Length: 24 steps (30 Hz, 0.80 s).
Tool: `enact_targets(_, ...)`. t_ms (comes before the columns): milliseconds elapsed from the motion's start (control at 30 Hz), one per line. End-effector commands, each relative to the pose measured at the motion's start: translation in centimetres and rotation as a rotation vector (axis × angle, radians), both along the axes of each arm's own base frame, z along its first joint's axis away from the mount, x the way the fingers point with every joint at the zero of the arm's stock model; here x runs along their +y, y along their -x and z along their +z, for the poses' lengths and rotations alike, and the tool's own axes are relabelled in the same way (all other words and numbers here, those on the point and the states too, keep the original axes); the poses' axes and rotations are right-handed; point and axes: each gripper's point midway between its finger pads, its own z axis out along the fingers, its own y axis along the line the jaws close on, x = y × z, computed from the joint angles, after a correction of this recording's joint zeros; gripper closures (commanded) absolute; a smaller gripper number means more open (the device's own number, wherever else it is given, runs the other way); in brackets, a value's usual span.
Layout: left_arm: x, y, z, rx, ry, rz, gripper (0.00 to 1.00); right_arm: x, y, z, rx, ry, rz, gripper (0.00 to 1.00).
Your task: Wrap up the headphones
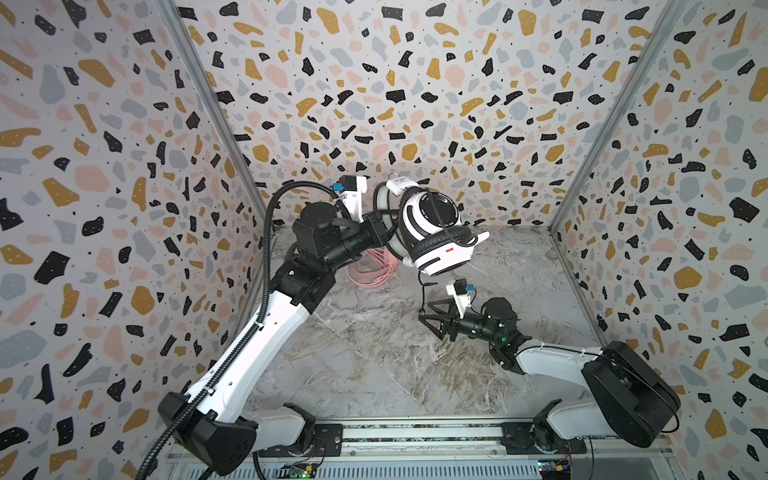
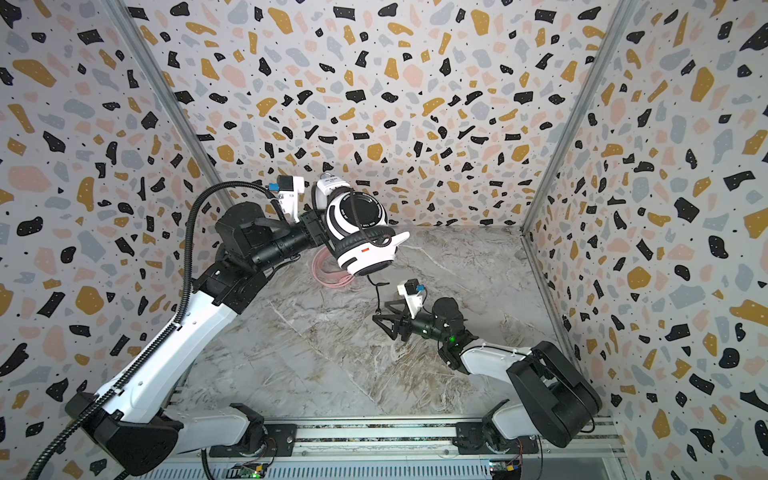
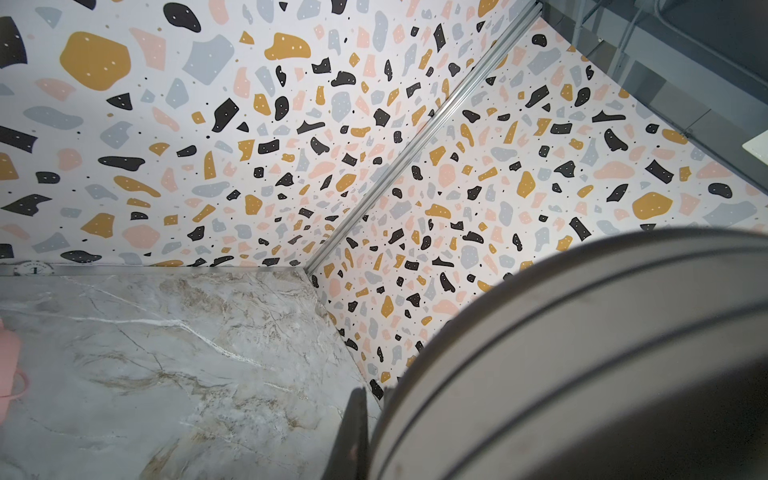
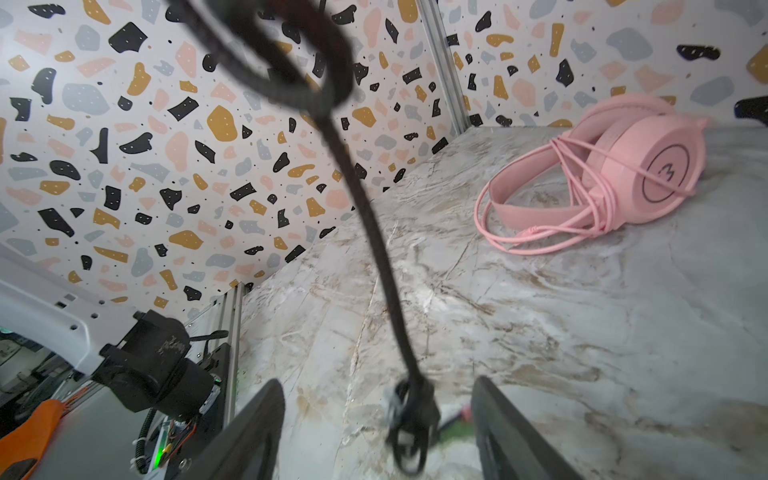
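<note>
1. Near, on the right, the right gripper (image 1: 428,318) is released, with its jaws wide apart. The end of the black cable (image 4: 374,232) hangs loose between them and is not pinched, so I judge it is ready for a new grasp.
2. Farther, at the centre, the left gripper (image 1: 383,226) is clenched on the headband (image 3: 582,353) of the white-and-black headset (image 1: 432,224). It holds the headset high above the surface (image 1: 374,374), probably so the cable can pass around it.
3. Farthest, the pink headset (image 4: 623,174) lies on the surface, its cable already wound around it.
</note>
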Motion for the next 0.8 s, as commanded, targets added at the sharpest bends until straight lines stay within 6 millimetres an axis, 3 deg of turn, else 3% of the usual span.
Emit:
enact_targets(0, 0.5, 1.4, 4.7, -0.096, 0.095, -0.019, 1.0, 1.7, -0.5, 1.9, -0.053, -0.025, 0.028, 0.27)
enact_targets(100, 0.4, 1.4, 4.7, -0.094, 0.094, -0.022, 1.0, 2.4, -0.7, 1.5, -0.034, -0.04, 0.023, 0.38)
enact_targets(167, 0.7, 1.5, 4.9, -0.101, 0.083, -0.008, 1.0, 2.6, -0.8, 0.5, -0.002, -0.036, 0.033, 0.63)
enact_targets(267, 1.2, 0.9, 4.9, -0.1, 0.055, 0.034, 1.0, 2.2, -0.1, -1.0, 0.028, -0.022, 0.038, 0.8)
enact_targets(400, 2.7, -0.6, 5.0, -0.089, 0.047, 0.12, 1.0, 0.8, 1.3, -3.1, 0.065, 0.016, 0.027, 0.87)
enact_targets(633, 7.8, -5.1, 4.8, -0.05, 0.117, 0.342, 1.0, -3.1, 3.3, -7.5, 0.15, 0.141, -0.097, 0.96)
enact_targets(767, 10.0, -6.9, 5.0, -0.05, 0.13, 0.45, 1.0, -5.1, 4.3, -8.6, 0.169, 0.202, -0.168, 0.97)
